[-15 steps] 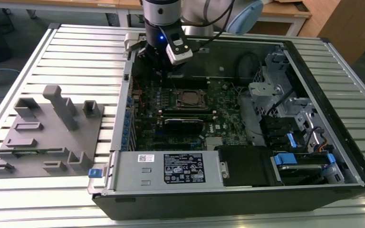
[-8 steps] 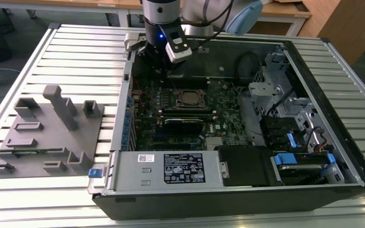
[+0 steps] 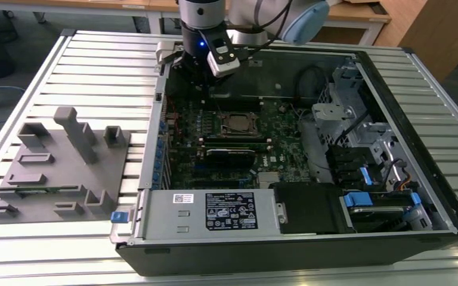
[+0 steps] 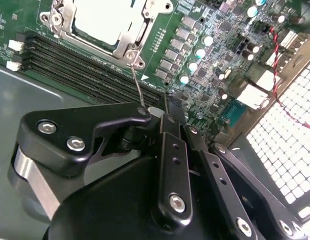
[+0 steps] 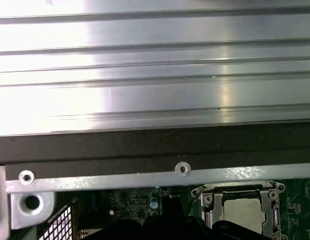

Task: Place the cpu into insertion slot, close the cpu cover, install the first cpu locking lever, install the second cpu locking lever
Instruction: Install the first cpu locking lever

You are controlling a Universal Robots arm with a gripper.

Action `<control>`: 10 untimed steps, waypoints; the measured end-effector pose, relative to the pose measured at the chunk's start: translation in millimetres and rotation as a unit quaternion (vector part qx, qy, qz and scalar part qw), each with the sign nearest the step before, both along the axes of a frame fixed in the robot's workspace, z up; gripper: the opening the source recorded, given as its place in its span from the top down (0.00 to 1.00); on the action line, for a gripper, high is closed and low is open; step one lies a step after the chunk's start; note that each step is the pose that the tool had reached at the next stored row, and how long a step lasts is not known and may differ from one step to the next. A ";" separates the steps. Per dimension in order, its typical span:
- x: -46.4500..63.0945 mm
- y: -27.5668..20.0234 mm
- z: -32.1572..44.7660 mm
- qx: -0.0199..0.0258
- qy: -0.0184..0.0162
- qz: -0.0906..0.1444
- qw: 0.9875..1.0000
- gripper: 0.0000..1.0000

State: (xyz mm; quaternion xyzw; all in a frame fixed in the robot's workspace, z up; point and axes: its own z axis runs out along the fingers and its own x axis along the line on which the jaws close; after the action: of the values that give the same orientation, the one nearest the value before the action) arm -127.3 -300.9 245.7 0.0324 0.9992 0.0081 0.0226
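The cpu (image 4: 102, 20) lies flat in its socket on the circuit board (image 4: 210, 75), toward the board's edge nearest the arm. The cpu cover (image 4: 126, 44) appears to be down around it. The chip is judged light, stiff and easily damaged, and should be handled by its edges only. A thin wire locking lever (image 4: 136, 82) runs from the cover's corner to the gripper (image 4: 155, 114), whose jaws are shut on nothing. The wire looks springy and slick. The case (image 3: 293, 256) lies open on the worktop (image 3: 93, 65). The black label (image 3: 231, 210) on the power supply (image 3: 161, 217) carries print too fine to make out.
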 end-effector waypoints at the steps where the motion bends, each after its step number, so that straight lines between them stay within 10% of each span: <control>1: 0.0 0.6 0.0 0.000 0.000 0.000 1.000 0.90; 10: -0.1 4.3 -1.2 0.000 0.000 0.000 1.000 0.90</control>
State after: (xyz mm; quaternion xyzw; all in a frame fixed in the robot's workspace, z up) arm -127.3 -296.6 244.6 0.0324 0.9992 0.0080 0.0225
